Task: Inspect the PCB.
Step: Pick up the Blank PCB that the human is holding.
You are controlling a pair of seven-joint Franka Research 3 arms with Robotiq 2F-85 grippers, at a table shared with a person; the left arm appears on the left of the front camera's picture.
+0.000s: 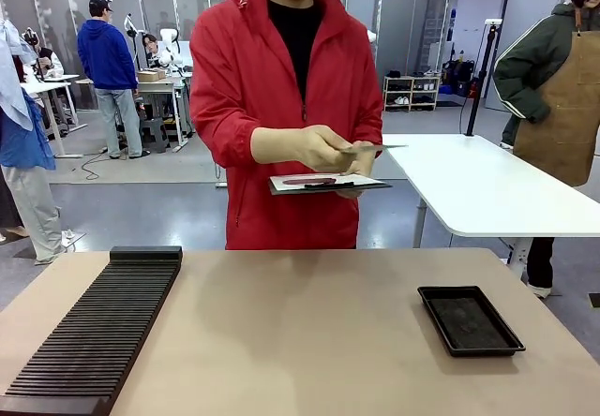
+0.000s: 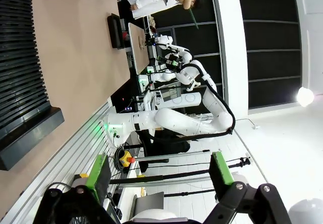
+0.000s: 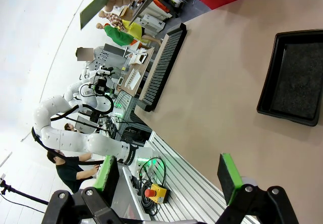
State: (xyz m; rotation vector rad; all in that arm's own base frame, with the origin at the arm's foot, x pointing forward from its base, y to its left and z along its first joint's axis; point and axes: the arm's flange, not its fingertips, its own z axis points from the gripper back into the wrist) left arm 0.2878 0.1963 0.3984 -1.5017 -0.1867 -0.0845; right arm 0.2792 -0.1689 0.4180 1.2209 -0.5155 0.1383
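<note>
Near: left hand (image 2: 160, 171) and right hand (image 3: 168, 175) both splayed wide, empty, parked clear of the work | mid: black tray (image 1: 434, 322) right on desk (image 1: 300, 332), probably the drop spot | far: person's hand (image 1: 314, 146) holds PCB (image 1: 380, 147) level above clipboard (image 1: 328, 185), likely for checking.

The tabletop (image 1: 300, 332) looks smooth and matt, the black tray (image 1: 487, 350) plastic, the PCB (image 3: 98, 5) matt green.

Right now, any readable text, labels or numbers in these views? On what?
No text can be read.
PCB: plain green face, any print too small to read.
Clipboard paper: red and dark marks, too small to read.
Black tray: no label visible.
</note>
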